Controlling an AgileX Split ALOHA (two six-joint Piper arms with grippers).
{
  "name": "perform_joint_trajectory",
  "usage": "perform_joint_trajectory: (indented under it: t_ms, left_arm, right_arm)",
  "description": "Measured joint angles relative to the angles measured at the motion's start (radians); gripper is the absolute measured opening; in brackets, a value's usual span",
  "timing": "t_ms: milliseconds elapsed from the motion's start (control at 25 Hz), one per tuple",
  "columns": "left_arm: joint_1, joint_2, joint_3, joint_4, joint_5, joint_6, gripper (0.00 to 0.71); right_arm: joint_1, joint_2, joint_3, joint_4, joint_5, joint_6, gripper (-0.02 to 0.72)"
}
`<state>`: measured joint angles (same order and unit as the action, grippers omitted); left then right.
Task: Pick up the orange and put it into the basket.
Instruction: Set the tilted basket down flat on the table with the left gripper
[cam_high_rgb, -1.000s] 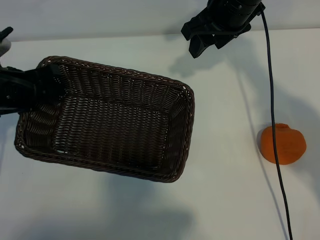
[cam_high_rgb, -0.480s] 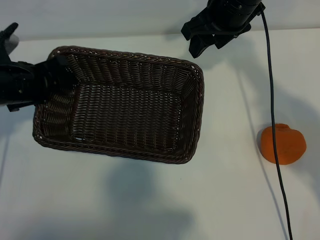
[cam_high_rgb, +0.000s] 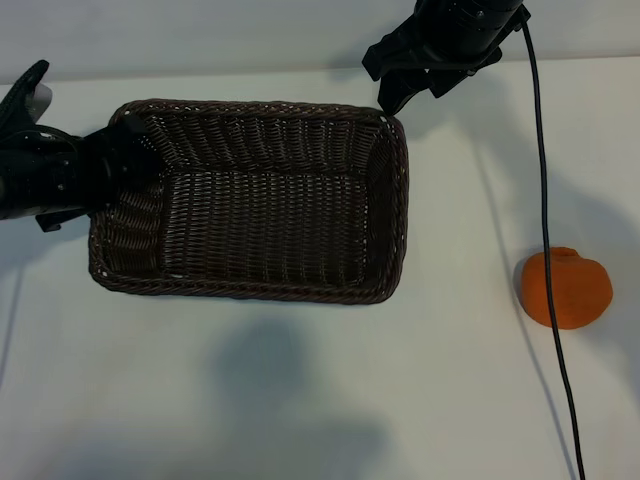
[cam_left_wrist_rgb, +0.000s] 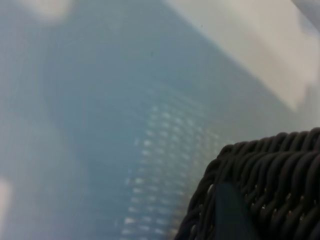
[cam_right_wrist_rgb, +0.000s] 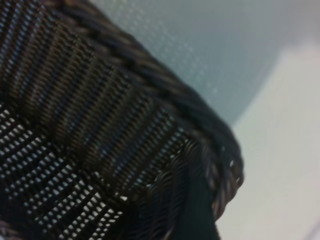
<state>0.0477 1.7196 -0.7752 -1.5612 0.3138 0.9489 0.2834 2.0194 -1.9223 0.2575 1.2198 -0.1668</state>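
Note:
The dark-brown wicker basket hangs above the white table, its shadow on the tabletop below it. My left gripper is shut on the basket's left rim; in the left wrist view a dark finger lies over the braided rim. At the far edge my right gripper stands open just above the basket's far right corner, and that corner fills the right wrist view. The orange lies on the table at the right, well apart from the basket and both grippers.
A black cable runs down from the right arm across the table and passes over the orange's left side. Bare white tabletop stretches between basket and orange and along the near edge.
The left gripper has carried the basket to the right and toward the far edge, turning it square to the table. Its far right corner now lies under the right gripper. Orange and right arm stayed.

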Motion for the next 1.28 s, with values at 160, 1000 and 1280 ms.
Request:
perform_joint_trajectory:
  t_ms: [160, 1000, 1280]
  left_arm:
    - [0.0, 0.039, 0.0, -0.053, 0.009, 0.031, 0.42]
    - [0.0, 0.05, 0.0, -0.063, 0.045, 0.053, 0.539]
    - [0.0, 0.05, -0.001, -0.073, 0.06, 0.049, 0.654]
  right_arm:
    - [0.0, 0.0, 0.0, 0.0, 0.0, 0.0, 0.559]
    - [0.0, 0.0, 0.0, 0.0, 0.0, 0.0, 0.559]
    - [0.0, 0.0, 0.0, 0.0, 0.0, 0.0, 0.559]
